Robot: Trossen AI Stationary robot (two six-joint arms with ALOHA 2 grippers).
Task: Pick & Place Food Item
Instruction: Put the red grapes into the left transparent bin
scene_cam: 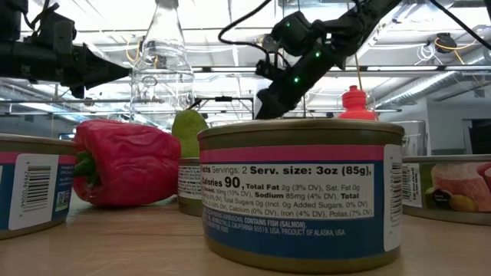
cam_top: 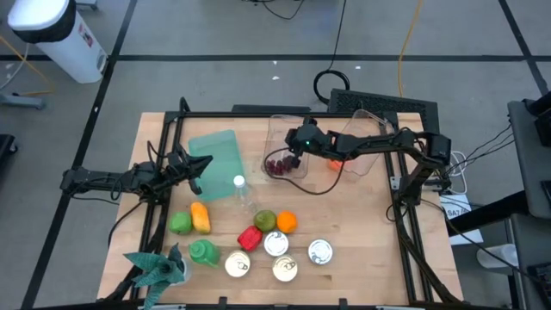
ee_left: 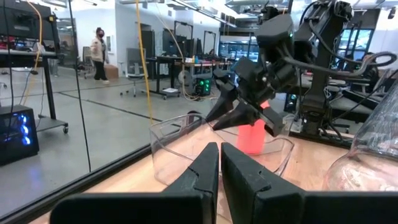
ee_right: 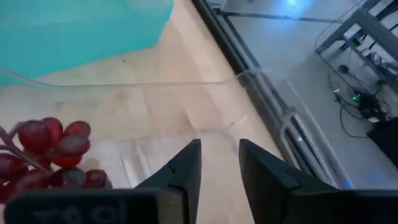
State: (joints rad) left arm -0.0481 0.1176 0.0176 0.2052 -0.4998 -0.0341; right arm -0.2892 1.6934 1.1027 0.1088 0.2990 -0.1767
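While the right gripper (cam_top: 291, 161) hangs over the clear plastic bin (cam_top: 284, 127) at the back middle of the table (cam_top: 362, 258), the red grapes (cam_top: 278, 166) already lie inside that bin, near its front wall. In the right wrist view the two dark fingers (ee_right: 186, 168) stand a narrow gap apart with bare bin floor between them and nothing held; the grapes (ee_right: 53, 155) sit off to one side, apart from the fingers. So the step in hand looks like release and retreat after the place, or possibly a fresh approach; I cannot tell which. To do it well: lift straight up first, clear of the bin's rim, so the fingers do not snag the grape stems or tip the light bin. Keep the wrist away from the red-orange bottle (cam_top: 336, 162) just beside the arm. Whichever item comes next, the rest of the food sits at the front of the table: orange (cam_top: 287, 222), red pepper (cam_top: 249, 238), pear (cam_top: 265, 220), yellow pepper (cam_top: 200, 217), and cans (cam_top: 276, 244) close together, so a pick there needs a narrow descent. The left gripper (cam_top: 196, 168) waits at the left by the teal board (cam_top: 215, 155), fingers (ee_left: 205, 174) closed on nothing. The clear water bottle (cam_top: 241, 191) stands near it, easy to knock over.
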